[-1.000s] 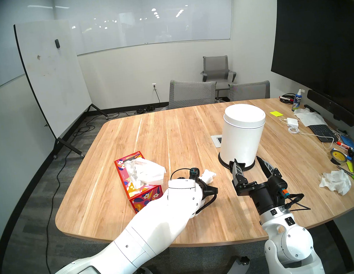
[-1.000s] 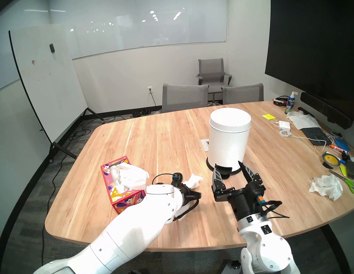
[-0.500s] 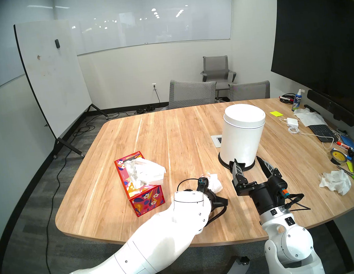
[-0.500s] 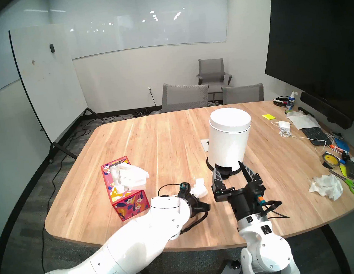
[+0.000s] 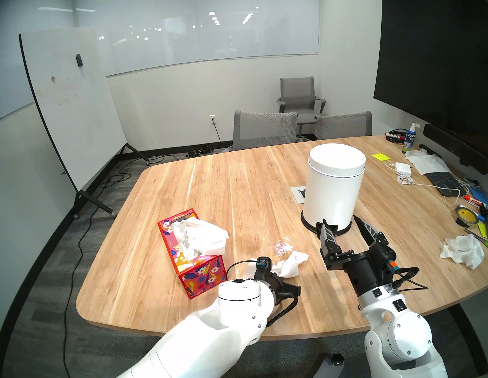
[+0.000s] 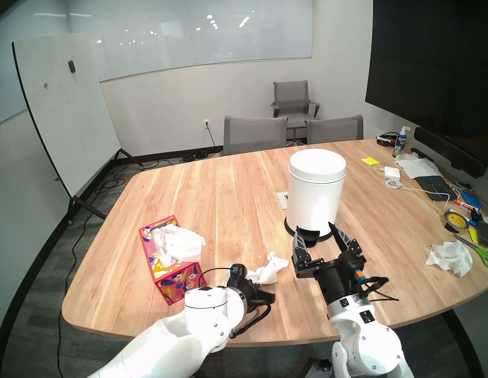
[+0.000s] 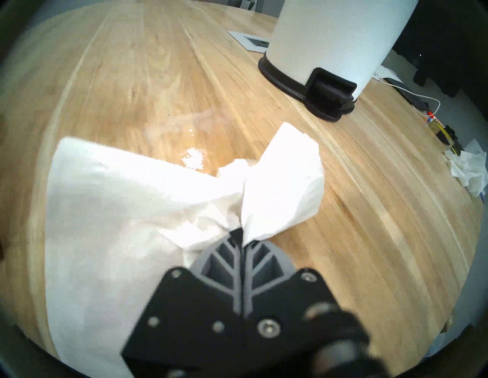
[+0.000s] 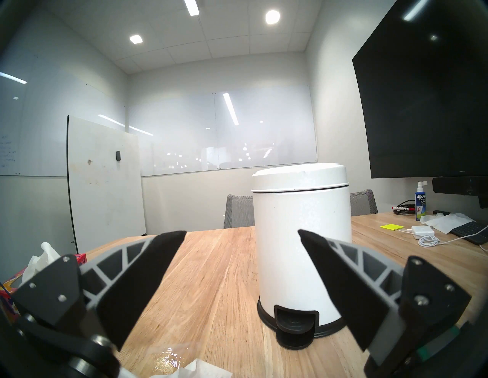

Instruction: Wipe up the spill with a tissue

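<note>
The left tool (image 7: 241, 235) has its fingers pressed together, pinching the tissue (image 7: 126, 206). In the left wrist view the tissue fans from the fingertips toward the left and centre of the frame, and its lower left part is cut off by the dark rim. In the head view the tissue (image 5: 289, 265) lies low and centre on the bench (image 5: 237, 191), with the left wrist covering its near end. The spill (image 5: 282, 245) glints just above the tissue in that view, touching its upper edge. In the left wrist view the spill (image 7: 194, 155) sits at mid-frame, its outline faint and hard to trace against the wood.

The right tool (image 5: 344, 228) hangs spread wide, right of centre, holding nothing. Its fingertips stand before the foot of the white pedal bin (image 5: 335, 185), and its left finger hides part of the bin's pedal.

The red floral tissue box (image 5: 190, 252) stands left of the tissue, near the bench's lower left edge. Between box and bin the wood is open up to the far edge. A crumpled paper wad (image 5: 461, 250) lies among clutter at the right edge.
</note>
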